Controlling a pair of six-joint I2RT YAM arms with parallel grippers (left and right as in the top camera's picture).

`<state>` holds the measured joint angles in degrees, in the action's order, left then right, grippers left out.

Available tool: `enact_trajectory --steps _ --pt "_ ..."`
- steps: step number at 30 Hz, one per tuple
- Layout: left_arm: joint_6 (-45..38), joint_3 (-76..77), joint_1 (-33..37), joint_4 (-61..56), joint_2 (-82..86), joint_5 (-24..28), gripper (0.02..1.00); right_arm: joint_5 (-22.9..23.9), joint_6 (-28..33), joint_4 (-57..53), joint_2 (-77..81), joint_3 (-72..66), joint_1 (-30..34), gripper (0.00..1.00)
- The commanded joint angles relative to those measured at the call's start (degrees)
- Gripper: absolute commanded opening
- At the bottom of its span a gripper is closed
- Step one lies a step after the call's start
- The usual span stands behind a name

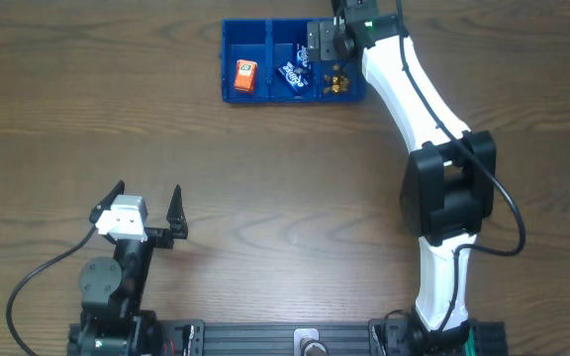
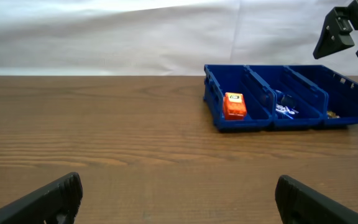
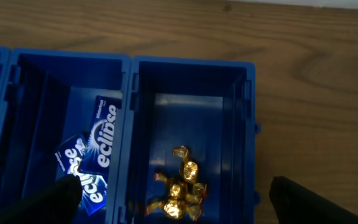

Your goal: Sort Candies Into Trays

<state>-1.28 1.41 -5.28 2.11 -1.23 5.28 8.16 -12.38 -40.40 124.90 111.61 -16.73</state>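
A blue tray (image 1: 265, 28) with three compartments sits at the far middle of the table. Its left compartment holds an orange candy (image 1: 245, 76), the middle one blue candy packets (image 1: 295, 72), the right one several gold-wrapped candies (image 1: 336, 83). My right gripper (image 1: 321, 45) hangs open above the tray; its wrist view looks down on the blue packets (image 3: 92, 155) and the gold candies (image 3: 179, 186), with nothing between the fingers. My left gripper (image 1: 148, 213) stands open near the table's front left, empty. From there the tray (image 2: 263, 118) and orange candy (image 2: 234, 106) lie far ahead.
The wooden table (image 1: 265, 198) stretches bare between the two arms. A white backdrop (image 2: 104, 37) stands behind the table's far edge. The right gripper (image 2: 348, 31) hangs above the tray's right end in the left wrist view.
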Motion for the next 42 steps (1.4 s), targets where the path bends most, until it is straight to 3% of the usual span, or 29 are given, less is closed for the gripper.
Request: enact_trajectory --steps 1,5,8,18,26,33,37,42 --pt "0.61 -1.09 0.28 1.92 0.37 1.18 0.998 3.37 0.28 -4.87 -1.81 0.9 0.35 0.998" --pt "0.61 -1.09 0.28 1.92 0.37 1.18 0.998 7.69 0.85 -4.31 -8.79 -5.62 -0.63 0.998" --pt "0.61 -1.09 0.28 1.92 0.37 1.18 0.998 7.65 1.79 2.36 -19.56 -17.57 -0.83 0.998" --pt "0.61 -1.09 0.28 1.92 0.37 1.18 0.996 3.32 1.79 26.03 -60.65 -67.04 8.04 0.998" --pt "0.61 -1.09 0.28 1.92 0.37 1.18 0.998 2.08 2.32 36.22 -90.95 -93.13 12.31 0.998" --pt "0.61 -1.09 0.28 1.92 0.37 1.18 0.998 1.97 2.45 40.7 -109.87 -106.66 12.31 0.998" --pt "0.61 -1.09 0.28 1.92 0.37 1.18 0.998 -2.49 5.35 39.5 -114.57 -108.19 12.26 0.998" --pt "0.61 -1.09 0.28 1.92 0.37 1.18 0.998 -4.37 9.33 39.58 -117.55 -109.79 12.26 0.998"
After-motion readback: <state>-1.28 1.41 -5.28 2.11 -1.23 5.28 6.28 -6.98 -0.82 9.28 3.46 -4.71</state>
